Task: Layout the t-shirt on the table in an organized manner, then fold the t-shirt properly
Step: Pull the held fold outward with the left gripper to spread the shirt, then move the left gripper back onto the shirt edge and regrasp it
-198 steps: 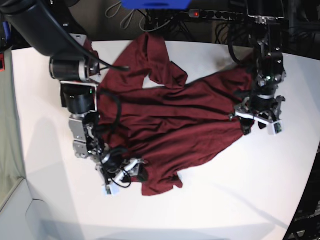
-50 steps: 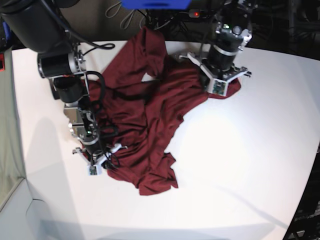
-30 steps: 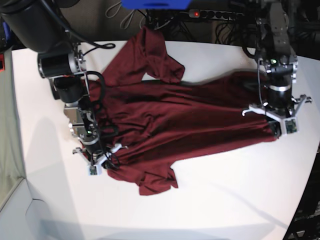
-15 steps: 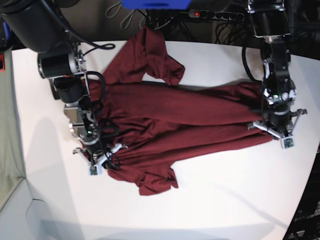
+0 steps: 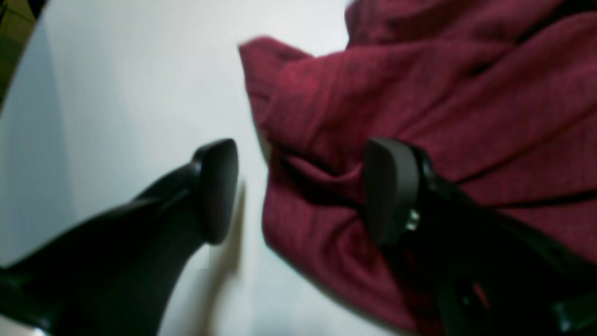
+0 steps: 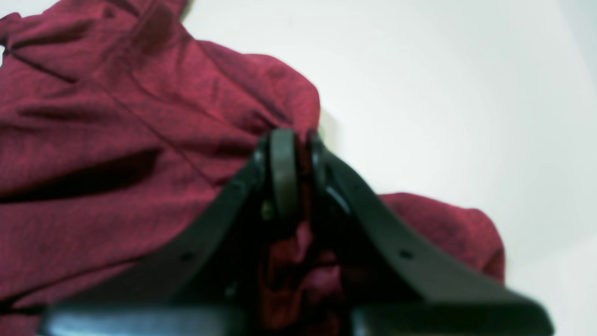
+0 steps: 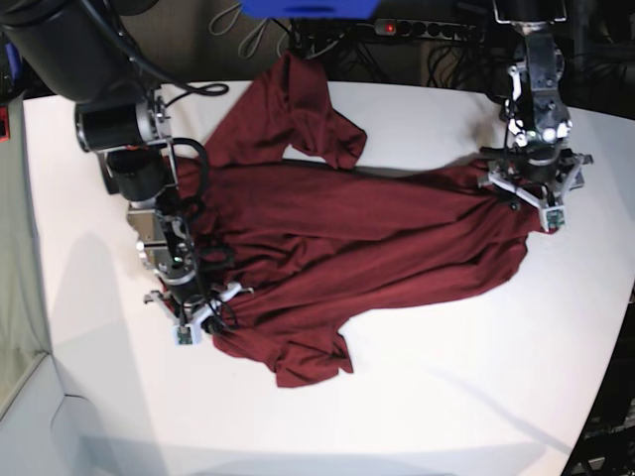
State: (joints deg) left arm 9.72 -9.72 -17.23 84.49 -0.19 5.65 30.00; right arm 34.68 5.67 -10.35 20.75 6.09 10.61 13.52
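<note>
Plainly, the t-shirt [image 7: 337, 248] lies stretched across the middle of the table [image 7: 466, 387], but it is far from flat: long creases run through the body, a sleeve [image 7: 303, 119] is folded over at the far side, and a bunched flap [image 7: 308, 359] sits at the near edge of the cloth.

At the left end, the right gripper [image 6: 298, 168] has its jaws closed on a pinch of the fabric, as the right wrist view shows. At the right end, the left gripper [image 5: 298, 191] stands with its jaws apart over the cloth's edge, one finger [image 5: 217, 189] above bare table and the other [image 5: 392, 189] above the fabric, holding nothing.

The risk from here, as a judgement: with only one end held, any pull by the right arm would likely drag the whole garment leftward and gather it again. The open fingers could also snag a loose fold when the left arm lifts away, undoing the spread.
</note>
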